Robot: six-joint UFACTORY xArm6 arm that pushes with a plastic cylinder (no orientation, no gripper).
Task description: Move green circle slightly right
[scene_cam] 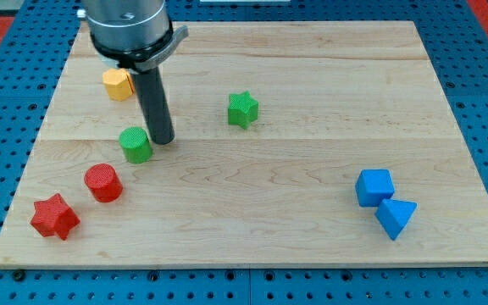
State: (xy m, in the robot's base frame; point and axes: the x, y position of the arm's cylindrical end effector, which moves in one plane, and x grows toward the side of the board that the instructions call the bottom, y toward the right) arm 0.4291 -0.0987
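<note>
The green circle (135, 144) is a short green cylinder on the wooden board (261, 212), left of centre. My tip (163, 140) rests on the board just to the right of the green circle, very close to it or touching its upper right side. The dark rod rises from there to the arm's grey body at the view's top left.
A yellow block (118, 84) sits above the green circle, partly behind the rod. A green star (242, 109) lies to the right. A red circle (103, 183) and a red star (55, 217) lie lower left. A blue cube (374, 186) and a blue triangle (396, 218) sit lower right.
</note>
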